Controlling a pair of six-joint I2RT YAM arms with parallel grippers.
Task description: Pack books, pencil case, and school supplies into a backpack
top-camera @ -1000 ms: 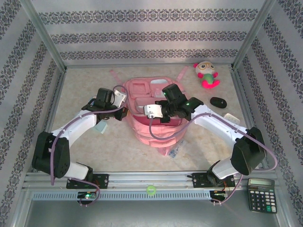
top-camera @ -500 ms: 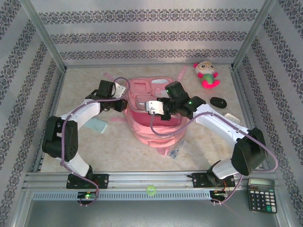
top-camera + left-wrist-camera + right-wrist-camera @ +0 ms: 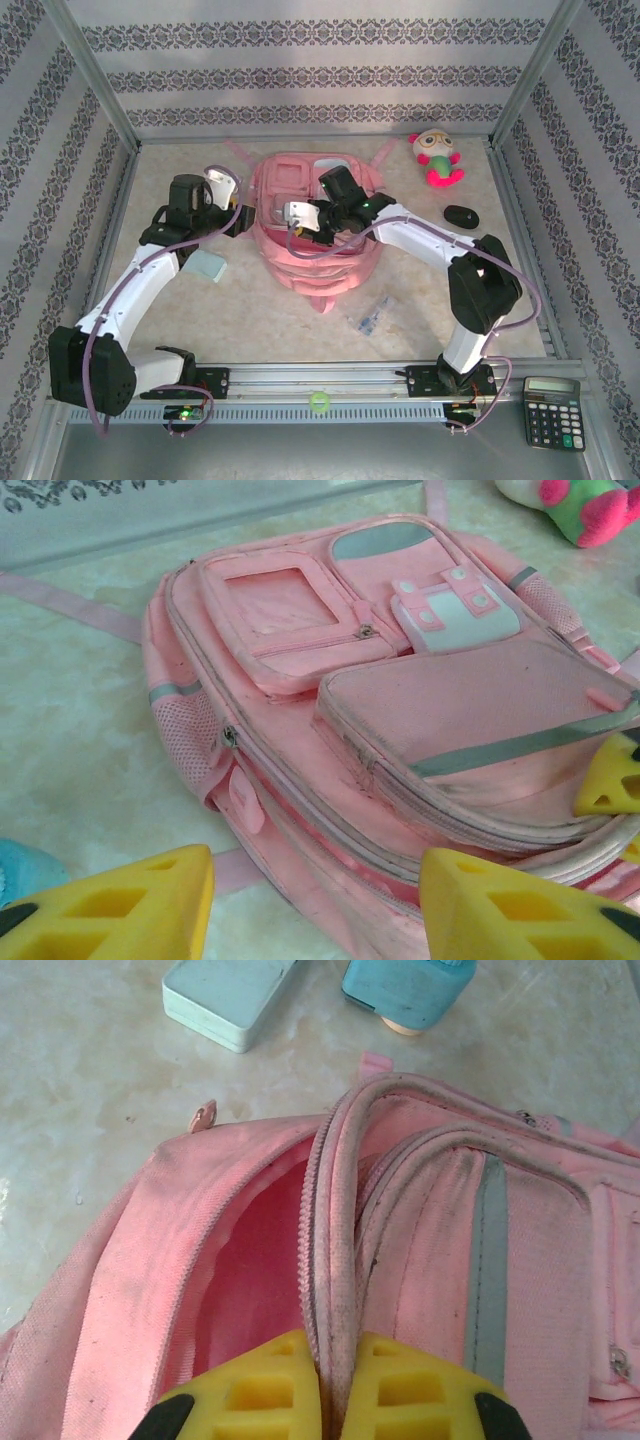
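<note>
The right gripper (image 3: pixel 335 1388) is pressing its yellow pads together on the zipped rim of the backpack (image 3: pixel 312 262). This is holding the edge up, so the main mouth is gaping toward the pack's 6 o'clock. Pink lining is showing inside, and I cannot tell whether a book is lying deeper in. The left gripper (image 3: pixel 315 910) is hovering just beside the pack at 9 o'clock, its jaws wide apart with nothing between them, facing the side seam.

The packing is looking barely begun. The mouth is being held open, but the supplies are lying outside on the table (image 3: pixel 260 320). The packet (image 3: pixel 370 318) is sitting at the pack's 5 o'clock, well apart from it. The teal piece (image 3: pixel 207 266) is resting at 8 o'clock, close under the left forearm.

For room, bare table is lying open from 6 to 7 o'clock, the easiest lane to the packet. At 2 o'clock the plush toy (image 3: pixel 436 156) is sitting near the back wall, clear of both arms. The side walls are crowding the elbows, the left one most. The right arm is reaching across the pack from 3 o'clock, so the left arm is looking likelier to do any fetching.
</note>
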